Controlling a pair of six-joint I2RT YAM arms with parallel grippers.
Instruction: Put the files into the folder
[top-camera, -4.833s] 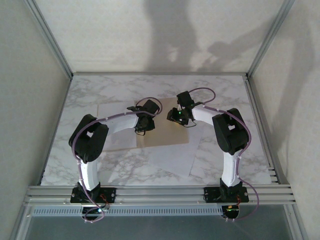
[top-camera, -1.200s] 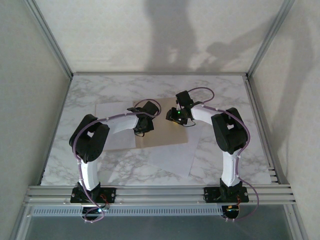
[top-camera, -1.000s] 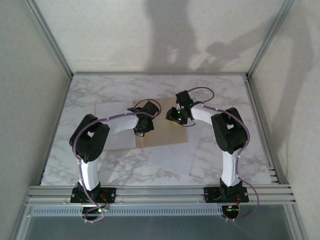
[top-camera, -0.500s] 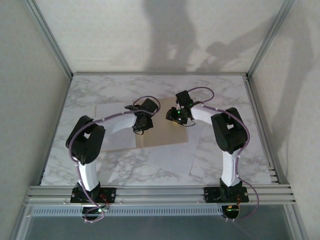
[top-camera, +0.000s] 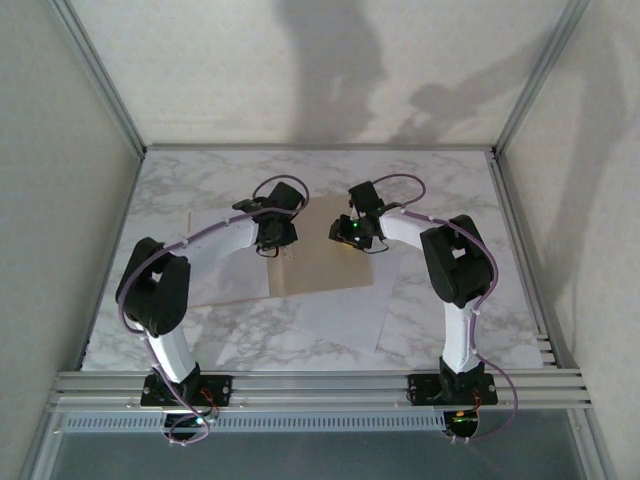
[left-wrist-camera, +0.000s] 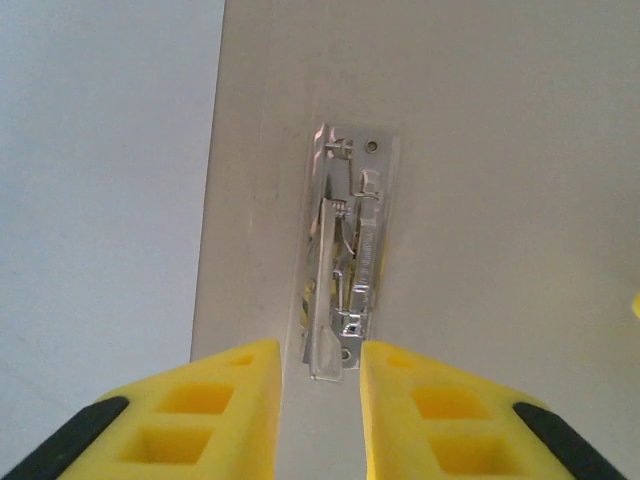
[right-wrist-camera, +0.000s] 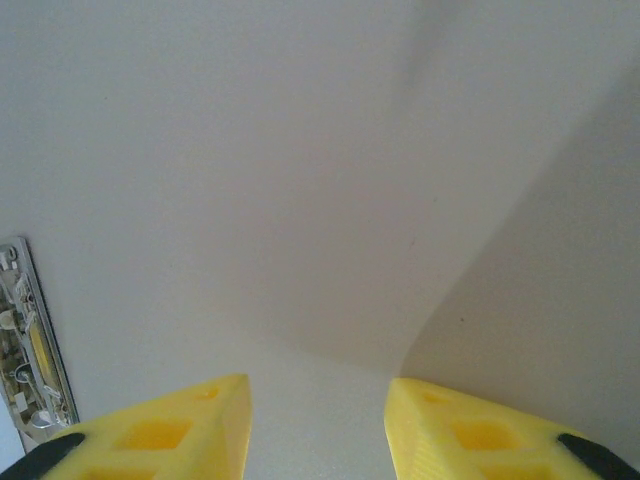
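One tan folder (top-camera: 335, 250) lies open mid-counter (top-camera: 200, 180), one metal clip (left-wrist-camera: 345, 260) at its crease. Three white sheets by my count: one (left-wrist-camera: 100, 180) on its 9 o'clock side, two (top-camera: 348, 315) (top-camera: 440, 305) off toward 5 o'clock (edges overlap, a tough call). The left fingers (left-wrist-camera: 240, 370) stand slightly apart, the clip's near end between them. The right fingers (right-wrist-camera: 200, 400) are spread over bare folder, the clip at 8 o'clock.

Robot test cell, lab-type setup. My left arm (top-camera: 212, 241) and right arm (top-camera: 458, 262) bolted side by side to aluminium rail (top-camera: 320, 383) at near edge. Marble-pattern surface (top-camera: 190, 188) boxed in by plain white panels (top-camera: 55, 210) held in aluminium posts (top-camera: 98, 78). Purple cables (top-camera: 402, 181) run exposed along both arms. Hard lamp shadows (top-camera: 325, 60) on back panel.
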